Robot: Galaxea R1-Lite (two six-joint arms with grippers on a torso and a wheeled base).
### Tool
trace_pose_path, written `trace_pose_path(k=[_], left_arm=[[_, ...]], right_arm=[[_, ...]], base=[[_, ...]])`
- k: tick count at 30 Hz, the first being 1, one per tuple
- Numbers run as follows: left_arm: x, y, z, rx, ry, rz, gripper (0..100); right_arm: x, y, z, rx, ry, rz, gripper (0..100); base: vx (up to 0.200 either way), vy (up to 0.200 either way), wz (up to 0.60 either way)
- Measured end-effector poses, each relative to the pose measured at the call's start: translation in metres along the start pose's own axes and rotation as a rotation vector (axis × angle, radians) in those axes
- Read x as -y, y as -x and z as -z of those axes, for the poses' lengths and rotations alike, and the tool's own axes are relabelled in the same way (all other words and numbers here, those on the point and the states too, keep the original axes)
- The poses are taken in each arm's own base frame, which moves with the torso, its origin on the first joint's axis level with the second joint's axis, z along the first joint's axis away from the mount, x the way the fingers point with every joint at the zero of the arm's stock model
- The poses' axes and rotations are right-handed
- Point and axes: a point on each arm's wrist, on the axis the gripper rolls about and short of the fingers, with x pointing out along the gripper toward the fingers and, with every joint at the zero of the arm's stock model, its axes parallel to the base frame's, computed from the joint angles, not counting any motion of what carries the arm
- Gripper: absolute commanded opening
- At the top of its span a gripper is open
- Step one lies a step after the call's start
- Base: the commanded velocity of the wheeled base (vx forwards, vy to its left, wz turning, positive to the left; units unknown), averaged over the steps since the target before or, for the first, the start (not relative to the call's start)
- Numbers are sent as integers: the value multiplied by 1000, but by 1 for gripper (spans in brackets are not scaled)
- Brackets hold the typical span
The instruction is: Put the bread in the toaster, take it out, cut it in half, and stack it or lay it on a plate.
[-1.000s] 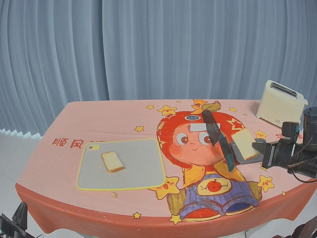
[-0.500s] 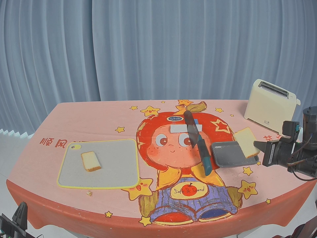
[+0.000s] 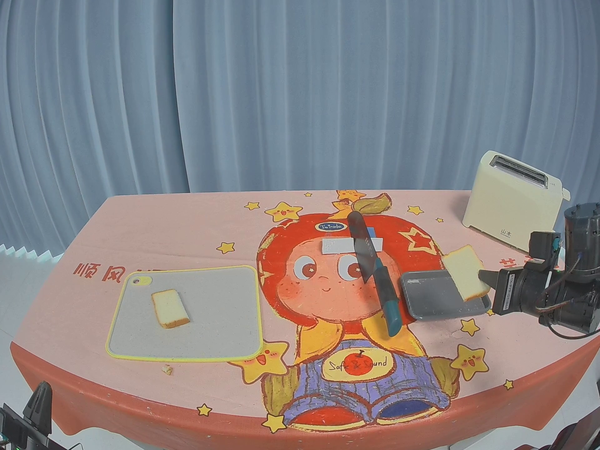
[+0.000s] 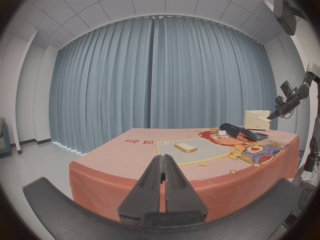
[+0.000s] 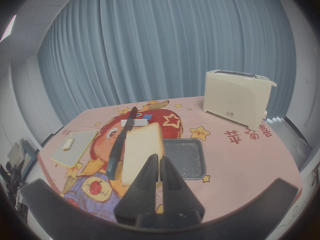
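Gripping bread slice (image 3: 465,272) tight, R gripper (image 3: 484,276) hangs by grey plate (image 3: 431,298), near toaster (image 3: 514,192). L gripper (image 4: 163,157) clenched, empty, off-table. Prob toasting stage; cutting w/ knife (image 3: 375,270) & plating left.

Pink cartoon tablecloth (image 3: 187,226) spreads beneath the right gripper (image 3: 483,275); a white card (image 3: 336,245) lies well to its left, a blue curtain (image 3: 312,76) hanging far beyond it.

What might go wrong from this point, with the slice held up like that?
1. The right gripper pinches the bread slice by one edge only, so it may tear or slip out.
2. The slice hangs tilted, so it may catch on the narrow slot of the toaster.
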Motion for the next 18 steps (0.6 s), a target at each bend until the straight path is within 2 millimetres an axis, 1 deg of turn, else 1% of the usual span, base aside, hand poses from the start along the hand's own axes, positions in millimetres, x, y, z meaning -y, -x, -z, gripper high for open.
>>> trace_pose_path(k=[4,8,15,18], left_arm=[[0,0,0,0,0,0,0],[0,0,0,0,0,0,0],[0,0,0,0,0,0,0],[0,0,0,0,0,0,0]], right_arm=[[5,-12,0,-17,-8,70,0],[6,-22,-1,-30,-16,98,0],[5,-30,-4,-38,-54,101,0],[3,-33,-5,-40,-104,100,0]], base=[[0,0,0],[0,0,0],[0,0,0],[0,0,0]])
